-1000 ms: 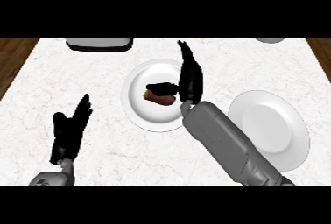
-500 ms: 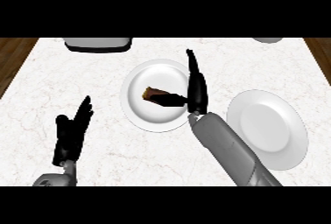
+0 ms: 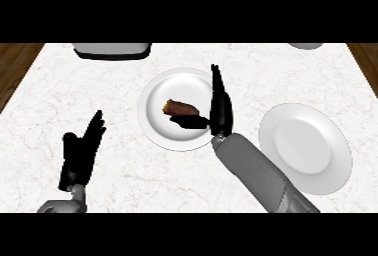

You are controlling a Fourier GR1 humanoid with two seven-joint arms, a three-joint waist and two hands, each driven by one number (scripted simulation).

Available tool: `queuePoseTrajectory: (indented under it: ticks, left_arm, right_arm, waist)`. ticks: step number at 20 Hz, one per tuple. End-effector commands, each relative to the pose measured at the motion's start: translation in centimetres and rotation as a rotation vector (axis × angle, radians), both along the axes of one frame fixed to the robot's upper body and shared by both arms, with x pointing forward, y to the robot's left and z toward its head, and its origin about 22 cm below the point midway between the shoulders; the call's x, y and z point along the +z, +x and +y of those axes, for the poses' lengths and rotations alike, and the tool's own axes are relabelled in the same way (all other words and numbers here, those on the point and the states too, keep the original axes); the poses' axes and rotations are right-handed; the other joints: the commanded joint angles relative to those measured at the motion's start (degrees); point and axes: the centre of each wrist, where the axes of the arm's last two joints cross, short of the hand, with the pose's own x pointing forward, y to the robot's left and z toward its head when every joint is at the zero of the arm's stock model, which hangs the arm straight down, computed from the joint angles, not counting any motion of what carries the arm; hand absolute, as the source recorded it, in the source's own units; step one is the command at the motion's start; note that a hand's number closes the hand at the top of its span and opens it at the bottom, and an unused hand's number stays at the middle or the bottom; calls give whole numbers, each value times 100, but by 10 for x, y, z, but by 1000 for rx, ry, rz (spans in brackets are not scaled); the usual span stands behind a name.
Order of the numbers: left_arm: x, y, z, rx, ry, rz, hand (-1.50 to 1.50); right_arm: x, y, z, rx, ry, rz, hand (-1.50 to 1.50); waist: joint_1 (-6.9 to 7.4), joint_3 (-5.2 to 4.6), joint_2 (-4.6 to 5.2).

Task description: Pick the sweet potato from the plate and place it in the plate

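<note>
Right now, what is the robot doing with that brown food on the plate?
The robot's right hand is over the white round plate in the middle of the marble counter, its thumb beside the brown sweet potato and its fingers straight. It has not closed on the potato, which lies on that plate. A second white plate sits to the right with nothing on it. The left hand rests open at the lower left.

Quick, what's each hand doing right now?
Left hand: open, resting, holding nothing.
Right hand: open, fingers straight, beside the sweet potato, not gripping it.
</note>
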Motion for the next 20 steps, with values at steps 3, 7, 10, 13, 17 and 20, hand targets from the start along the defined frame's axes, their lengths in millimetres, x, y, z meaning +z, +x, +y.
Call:
queuePoseTrajectory:
  ticks: [3,7,10,13,17,20]
  left_arm:
    - [-1,-2,-6,6,2,3,0]
    - [2,5,-16,-1,-9,21,0]
    - [1,7,15,15,-2,7,0]
    - [-17,10,-13,7,-6,19,0]
    - [-12,-4,11,11,-18,14,0]
    - [-3,-4,7,26,-11,5,0]
  right_arm:
    - [-7,10,-6,-47,-47,55,-150]
    - [-21,-1,-4,-84,-58,39,-150]
    - [-32,8,-25,-107,-90,45,-150]
    - [-33,5,-25,-116,-84,68,-150]
    - [-32,-12,-16,-115,-97,75,-150]
    - [-30,6,-49,-132,-116,84,-150]
  waist:
    - [-19,-1,-3]
    - [34,1,8]
    - [-46,-1,-1]
    - [-76,-2,-7]
    - [-129,-4,-36]
    - [-101,-2,-24]
